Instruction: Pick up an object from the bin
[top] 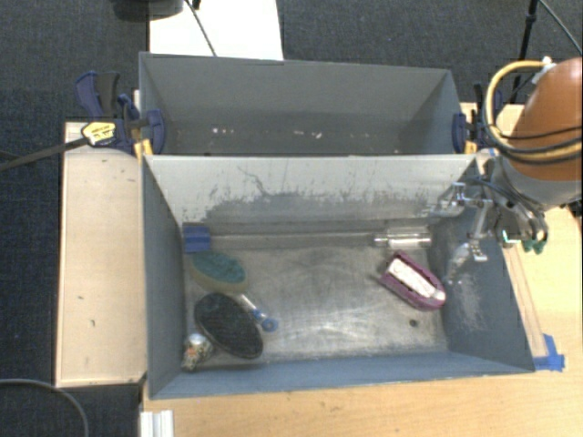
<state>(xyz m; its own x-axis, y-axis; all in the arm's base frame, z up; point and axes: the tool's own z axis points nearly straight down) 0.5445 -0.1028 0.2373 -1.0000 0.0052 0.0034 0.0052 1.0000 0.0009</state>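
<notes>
The gripper point(470, 241) hangs by the right wall of the bin point(301, 185), with bare floor open to its left. I cannot tell whether it is spread or pressed together. A purple-and-white case point(412, 282) lies just below-left of it and a clear tube point(401, 239) just left. A black brush point(228, 324) lies far left.

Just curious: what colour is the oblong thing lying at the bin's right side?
The oblong thing is purple with a white face, clearest in the camera view.

We are seeing the grey bin point(328, 289) carrying a purple-and-white piece point(413, 282) near the gripper point(466, 248), with a black brush point(228, 324) lying well apart from it.
</notes>
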